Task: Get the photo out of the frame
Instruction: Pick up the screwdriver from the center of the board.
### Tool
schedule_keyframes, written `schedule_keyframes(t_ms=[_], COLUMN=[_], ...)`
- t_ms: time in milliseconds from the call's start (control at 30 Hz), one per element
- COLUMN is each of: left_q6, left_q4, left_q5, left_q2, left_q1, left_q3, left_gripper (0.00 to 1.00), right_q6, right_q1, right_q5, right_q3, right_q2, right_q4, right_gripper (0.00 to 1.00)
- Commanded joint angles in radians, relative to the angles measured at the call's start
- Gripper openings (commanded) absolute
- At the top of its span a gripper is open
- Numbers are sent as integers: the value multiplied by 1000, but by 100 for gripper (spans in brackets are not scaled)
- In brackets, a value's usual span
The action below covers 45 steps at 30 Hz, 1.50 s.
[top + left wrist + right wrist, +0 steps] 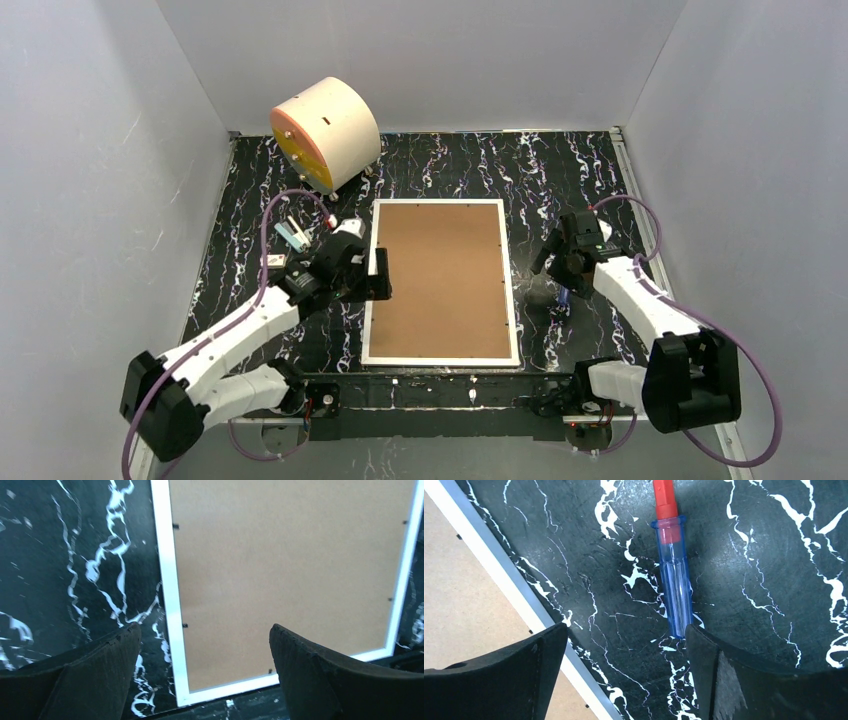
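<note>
lab robot cell, grey walls (420,60), marbled table (590,170)

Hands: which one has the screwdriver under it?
Right hand: the blue-handled screwdriver lies beneath its open fingers. Left hand straddles the frame at its white border instead.

I saw a black tabletop veined with white marbling (450,160), walled by plain pale grey panels (420,60). In its far left corner a cream cylinder with an orange-yellow face (325,133) lay on its side. On the right, a tool with a clear blue plastic handle and red shaft (675,587) lay flat on the marble. Toward the left edge sat small pale blue and white pieces (293,235), possibly clips; I couldn't make them out.
</note>
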Motion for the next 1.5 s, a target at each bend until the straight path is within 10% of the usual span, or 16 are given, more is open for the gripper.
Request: schedule_keyframes(t_ms=[0, 1467], left_q6=[138, 260], left_q4=[-157, -47], left_q5=[-140, -171], left_q2=[120, 77], left_q1=[1, 58], left_q3=[136, 40], left_gripper=[99, 98], right_q6=[-63, -85], right_q1=[-47, -87], right_q5=[-48, 11], right_q3=[8, 20], right_q2=[66, 314], right_q4=[11, 98], right_gripper=[92, 57])
